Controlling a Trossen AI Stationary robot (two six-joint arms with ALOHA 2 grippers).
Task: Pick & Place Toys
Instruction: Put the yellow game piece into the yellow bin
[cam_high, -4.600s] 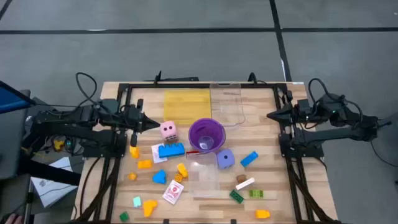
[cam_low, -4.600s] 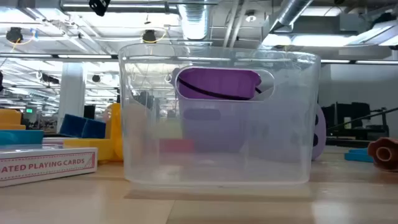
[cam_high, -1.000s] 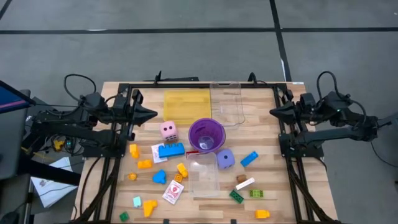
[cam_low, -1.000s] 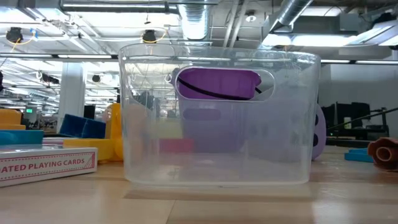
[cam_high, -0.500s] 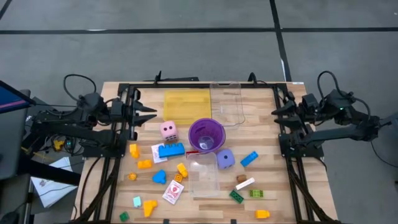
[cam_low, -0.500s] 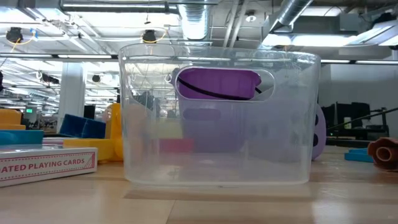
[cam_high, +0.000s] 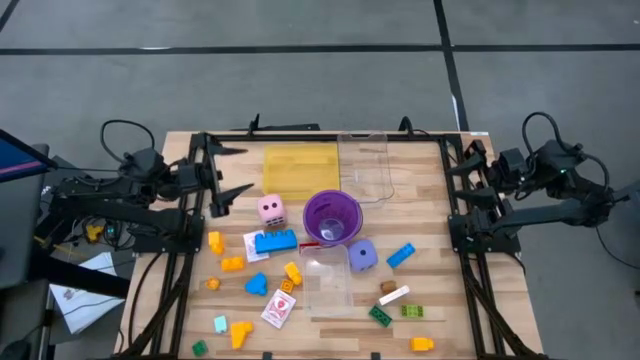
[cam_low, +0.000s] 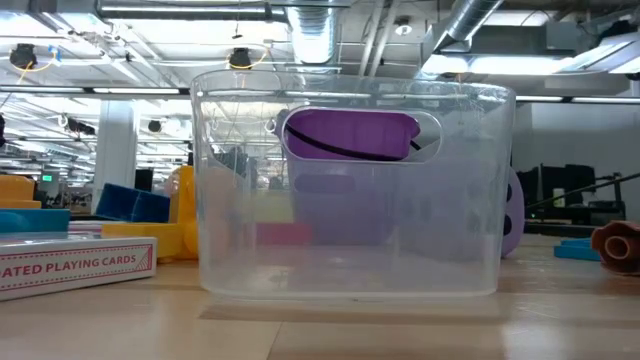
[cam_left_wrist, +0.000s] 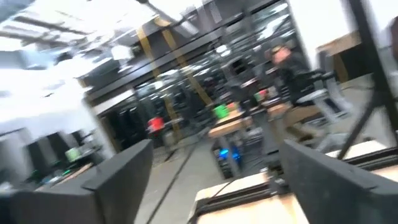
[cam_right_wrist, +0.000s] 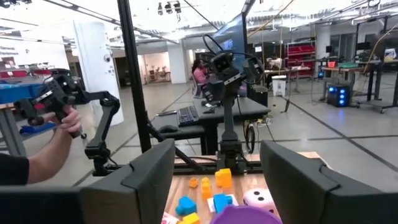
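Observation:
The toys lie scattered on the wooden table (cam_high: 430, 290): a pink die (cam_high: 270, 209), a purple die (cam_high: 362, 255), blue bricks (cam_high: 275, 241), yellow and orange bricks (cam_high: 232, 263), green bricks (cam_high: 380, 316) and a white-red card pack (cam_high: 278, 308). My left gripper (cam_high: 232, 171) hovers open over the table's left edge, clear of everything. My right gripper (cam_high: 462, 172) hovers open over the right edge. Both wrist views show the fingers apart, left gripper (cam_left_wrist: 217, 186) and right gripper (cam_right_wrist: 217, 180), with nothing between them.
A purple cup (cam_high: 332, 217) stands mid-table, a yellow tray (cam_high: 300, 168) and a clear tray (cam_high: 365, 165) behind it, another clear tray (cam_high: 328, 280) in front. The black frame (cam_high: 200, 230) runs along both sides. A person's hand (cam_right_wrist: 59, 124) shows beyond the table.
Both grippers have opened from shut. My left gripper has rolled about its own axis while rising. My right gripper has drawn back a little toward the table's right edge. No toy has moved.

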